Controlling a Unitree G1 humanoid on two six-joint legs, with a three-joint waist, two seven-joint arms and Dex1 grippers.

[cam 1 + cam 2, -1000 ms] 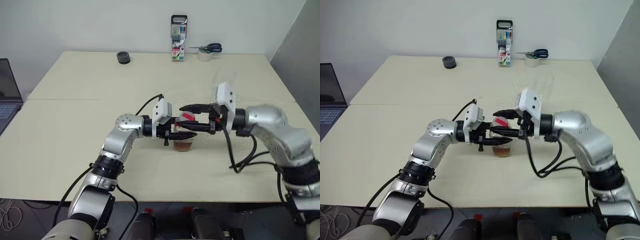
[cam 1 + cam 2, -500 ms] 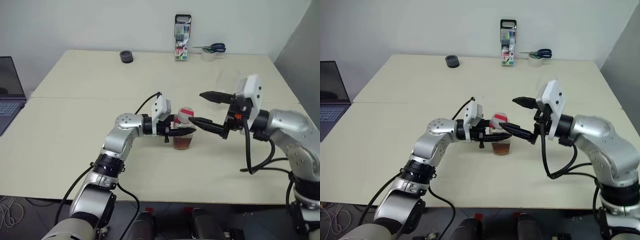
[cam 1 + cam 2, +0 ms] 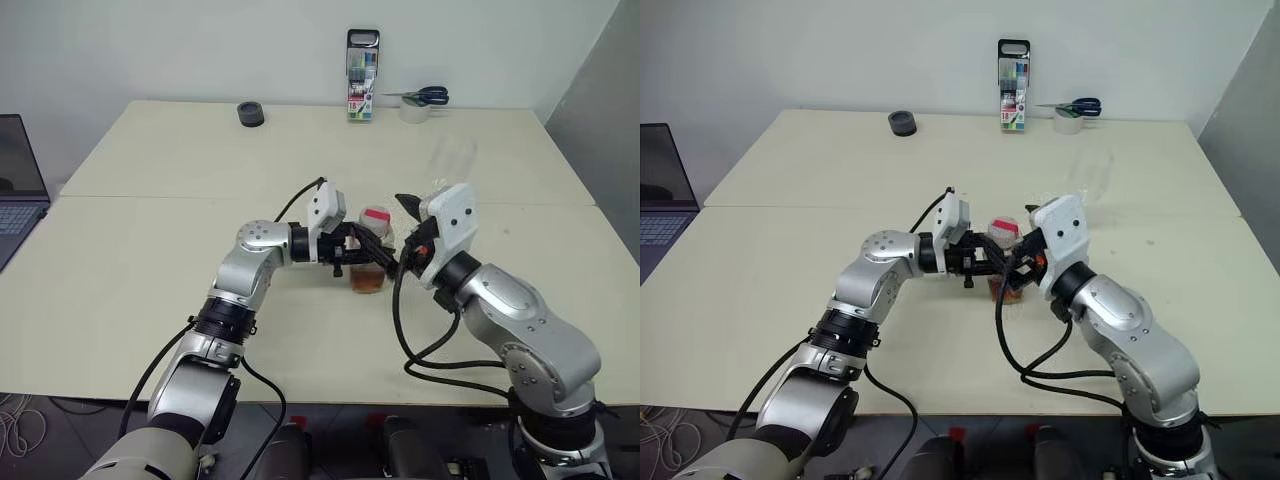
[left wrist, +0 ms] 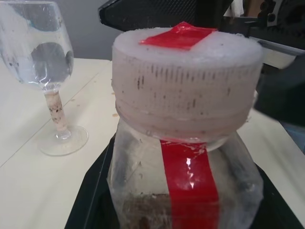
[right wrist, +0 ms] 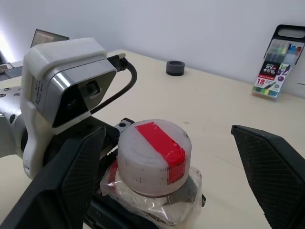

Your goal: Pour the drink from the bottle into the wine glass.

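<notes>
The small clear plastic bottle [image 3: 371, 262] with a red-and-white label strip is held upright above the pale cream table [image 3: 150, 250], near its middle, with its white cap [image 5: 154, 156] crossed by red tape still in place. The left gripper [image 3: 362, 252] is clamped around the bottle's body from the side, evidently to steady it while the cap is dealt with. The right gripper [image 5: 178, 171] is poised at the cap with its two black fingers [image 5: 71, 179] spread wide, one on each side and clear of it; nothing is held. The amber-brown drink [image 3: 368, 283] sits low in the bottle. The clear stemmed wine glass [image 4: 45, 71] stands upright on the table beyond the bottle, apart from it, and looks empty. In my judgement, uncapping is the step in hand; pouring has not begun.
</notes>
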